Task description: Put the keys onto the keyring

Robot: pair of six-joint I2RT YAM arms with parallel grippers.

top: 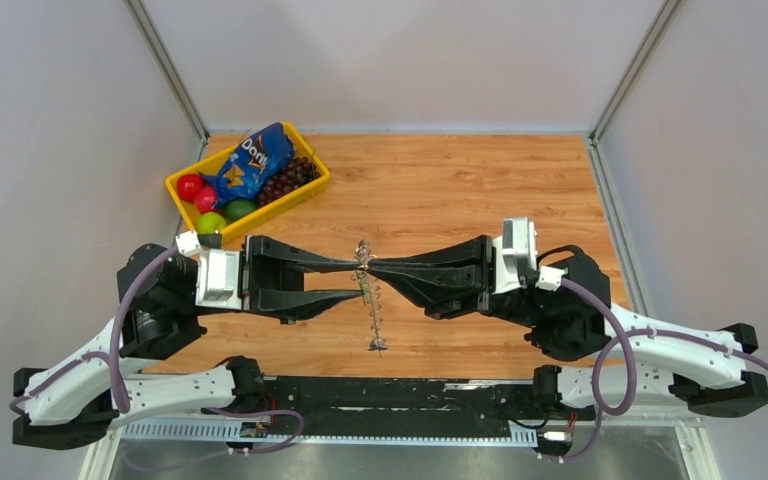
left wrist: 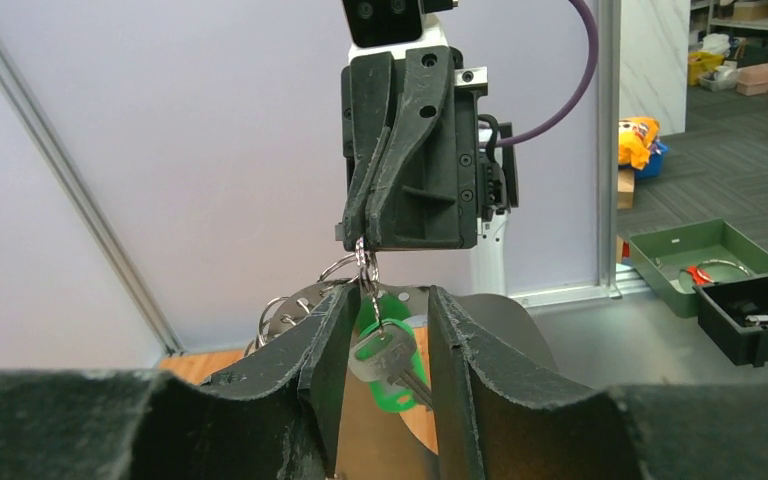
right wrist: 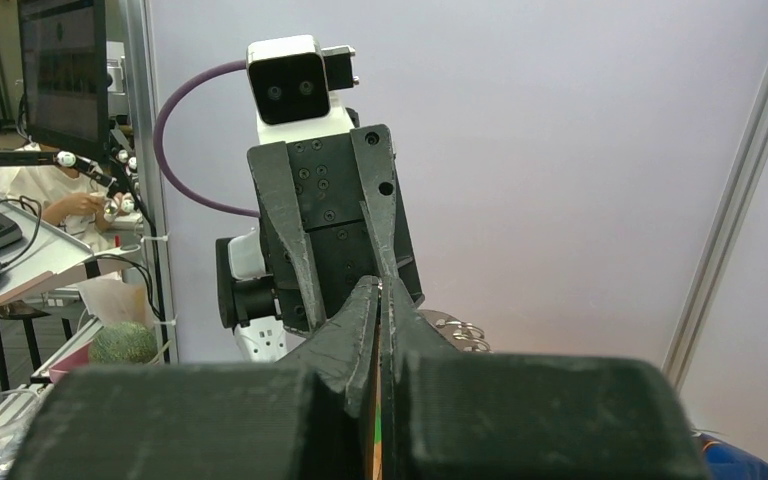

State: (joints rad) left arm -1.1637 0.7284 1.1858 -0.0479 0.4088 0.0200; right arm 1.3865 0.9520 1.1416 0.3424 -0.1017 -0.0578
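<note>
The right gripper point(left wrist: 363, 238) is clamped on the keyring point(left wrist: 364, 258). The keys point(left wrist: 386, 356) hang just below it, long axis vertical, between the spread fingers of the nearer left gripper point(left wrist: 392, 300), apparently untouched.

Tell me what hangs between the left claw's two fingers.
The keys, green tag and all, hang there from the shut right claw; the left wrist view shows it.

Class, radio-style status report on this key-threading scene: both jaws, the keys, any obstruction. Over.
Right gripper: jaws shut on the keyring, held aloft. Left gripper: jaws open, flanking the keys hanging beneath. Yellow tray far-left, out of the way.
</note>
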